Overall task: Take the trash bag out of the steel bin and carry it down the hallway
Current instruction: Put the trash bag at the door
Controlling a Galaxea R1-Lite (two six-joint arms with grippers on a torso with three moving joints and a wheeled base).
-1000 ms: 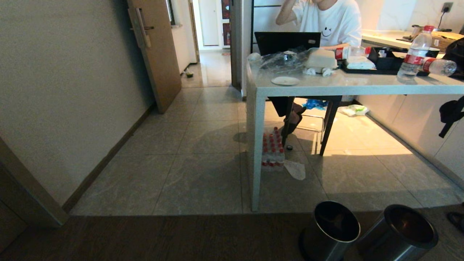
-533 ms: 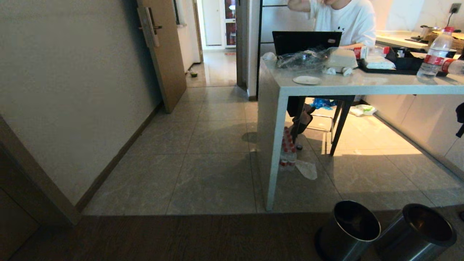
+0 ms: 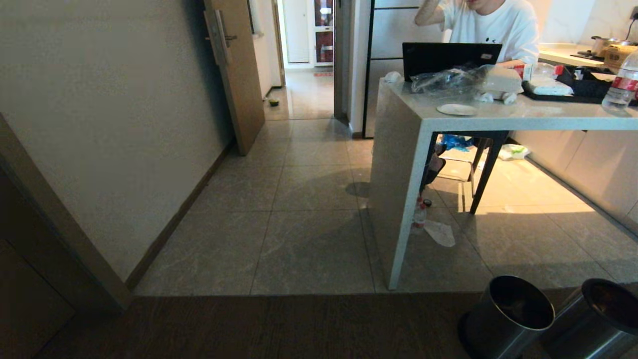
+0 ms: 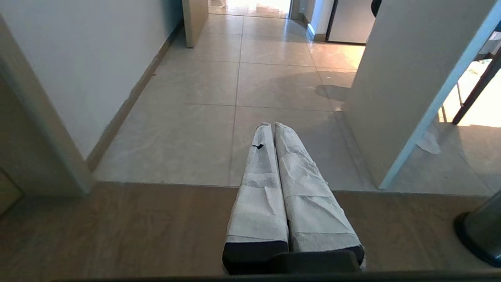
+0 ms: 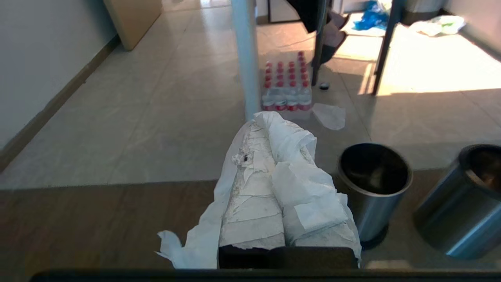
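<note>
Head view: two small cylindrical bins of dark shiny steel with black rims stand side by side on the brown wood floor at my lower right, the nearer steel bin [image 3: 506, 314] and a second bin [image 3: 595, 319] just beside it. Both interiors read dark; I cannot tell whether either has a liner, and I cannot pick out the trash bag anywhere.

Right wrist view: my right gripper [image 5: 270, 121], fingers wrapped in white tissue, is pressed closed and grips nothing; it hovers near the first bin [image 5: 373, 184], apart from it.

Left wrist view: my left gripper [image 4: 270, 127], white-wrapped fingers together, empty, over the wood-to-tile edge.

Around: white stone-topped table [image 3: 413, 149] with its slab leg between the bins and the open tile; a shrink-wrapped pack of red-capped water bottles [image 5: 287, 86] and a flat whitish bag [image 5: 330, 115] under it. A seated person in a white T-shirt [image 3: 493, 25] behind a black laptop [image 3: 451, 57]. Beige tiled hallway [image 3: 304, 94] runs past a tan wooden door [image 3: 237, 75]
</note>
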